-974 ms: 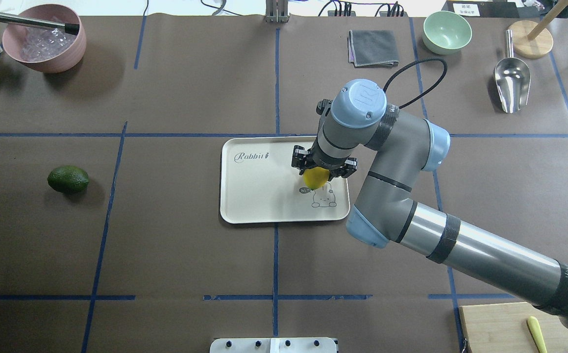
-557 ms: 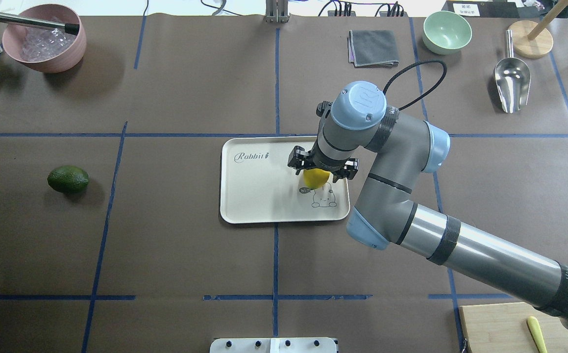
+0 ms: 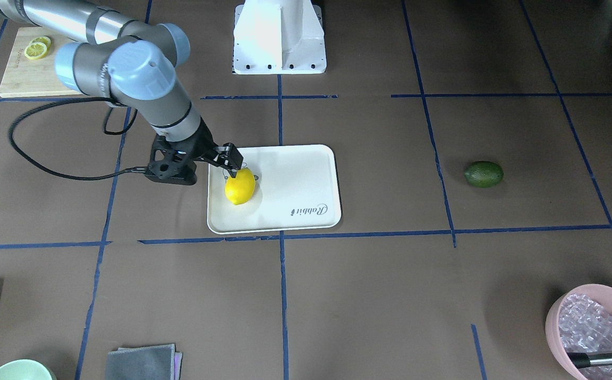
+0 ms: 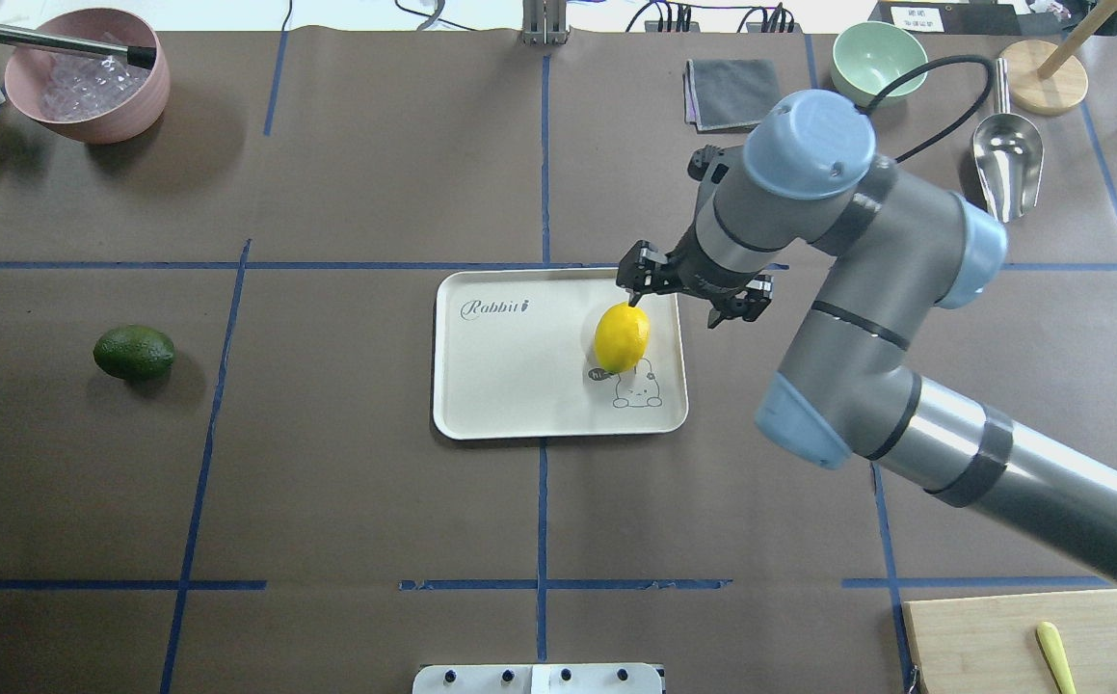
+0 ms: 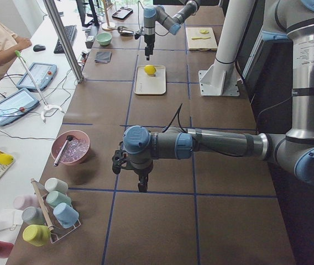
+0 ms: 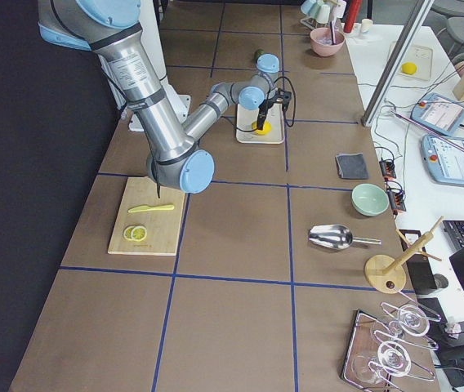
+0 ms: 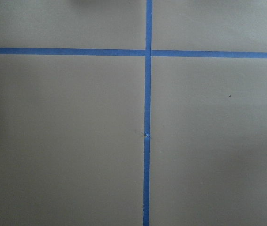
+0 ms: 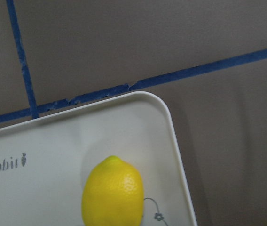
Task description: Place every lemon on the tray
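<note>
The yellow lemon (image 4: 622,337) lies on the off-white Rabbit tray (image 4: 510,386), on its right half, free of any gripper. It also shows in the front view (image 3: 240,186) and the right wrist view (image 8: 113,193). My right gripper (image 4: 688,299) is open and empty, raised over the tray's far right corner, one fingertip (image 4: 635,287) just beyond the lemon's far end. The dark green fruit (image 4: 134,353) lies on the table far to the left, apart from the tray. My left gripper (image 5: 140,185) shows only in the exterior left view, hanging over the bare table; it is empty, but I cannot tell whether it is open or closed.
A pink bowl (image 4: 86,77) stands at the back left. A grey cloth (image 4: 733,93), a green bowl (image 4: 878,63) and a metal scoop (image 4: 1006,159) are at the back right. A bamboo cutting board (image 4: 992,641) with lemon slices (image 3: 36,48) is at the front right.
My right gripper has let go of the yellow lemon and moved up and away toward the far right. The lemon now lies on the tray by itself.
</note>
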`<state>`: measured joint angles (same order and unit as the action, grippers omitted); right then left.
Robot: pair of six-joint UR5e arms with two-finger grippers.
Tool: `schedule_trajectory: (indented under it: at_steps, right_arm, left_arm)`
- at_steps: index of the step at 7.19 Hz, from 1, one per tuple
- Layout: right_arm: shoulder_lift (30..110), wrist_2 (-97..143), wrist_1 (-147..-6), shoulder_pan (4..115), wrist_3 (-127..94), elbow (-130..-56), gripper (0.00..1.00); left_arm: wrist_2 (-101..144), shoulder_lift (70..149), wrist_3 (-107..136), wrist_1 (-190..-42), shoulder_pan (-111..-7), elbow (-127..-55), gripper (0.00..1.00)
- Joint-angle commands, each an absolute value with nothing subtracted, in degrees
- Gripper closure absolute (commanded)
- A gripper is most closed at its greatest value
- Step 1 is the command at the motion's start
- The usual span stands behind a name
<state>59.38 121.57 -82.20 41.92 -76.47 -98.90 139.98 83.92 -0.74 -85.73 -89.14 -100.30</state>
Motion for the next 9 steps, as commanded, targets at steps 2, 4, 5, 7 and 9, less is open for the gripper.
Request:
schedule_trajectory:
  at_steps: [2,4,5,7,9]
  right_arm:
    - [75.97,130.16,-82.44,54.29,-58.89,-107.04,0.0]
    - [82.86,130.34,-82.53,59.57,-42.35,-106.53,0.0]
    - [83.75,130.34,-82.53,60.29,-40.8,-106.18,0.0]
    - [84.37,130.25,-82.27,60.29,-40.69,-106.08,0.0]
    - [85.16,129.82,-82.0,60.29,-40.52,-106.08,0.0]
  left_arm:
    - [146.43,84.46,13.63,-89.98,-80.9,-104.65,0.0]
    - [146.25,84.99,32.42,-97.69,-71.59,-106.43,0.0]
    - [145.55,86.73,45.57,-100.08,-68.59,-106.17,0.0]
    - [139.69,90.5,64.14,-103.88,-62.0,-105.04,0.0]
    - [135.88,93.33,80.35,-104.93,-59.25,-105.12,0.0]
